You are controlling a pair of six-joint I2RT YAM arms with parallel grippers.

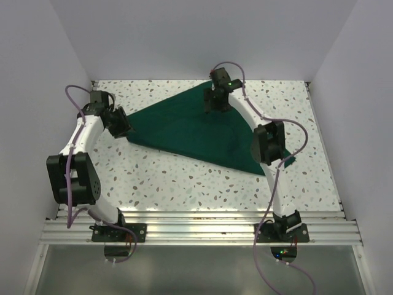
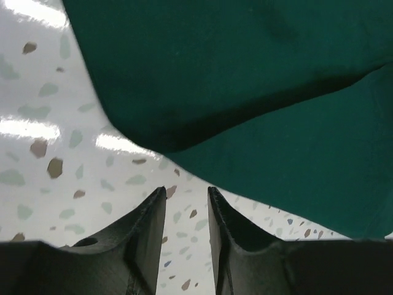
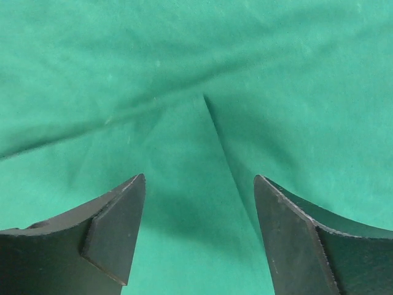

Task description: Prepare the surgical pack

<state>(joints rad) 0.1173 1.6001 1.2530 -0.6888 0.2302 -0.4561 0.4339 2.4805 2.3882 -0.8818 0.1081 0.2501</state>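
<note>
The surgical pack (image 1: 190,129) is a large dark green fabric drape, folded into a triangle across the back and middle of the speckled table (image 1: 184,184). My left gripper (image 1: 123,129) sits at the drape's left corner, open and empty, its jaws over bare table just short of the folded edge (image 2: 184,144). My right gripper (image 1: 216,104) hovers over the drape's far part, open and empty. In the right wrist view the drape (image 3: 184,80) fills the frame, with a crease (image 3: 215,123) running between the fingers (image 3: 116,227).
White walls close in the table on the left, back and right. The table's front edge meets a metal rail (image 1: 196,227) where both arm bases are bolted. My right arm's elbow (image 1: 268,142) stands over the drape's right corner.
</note>
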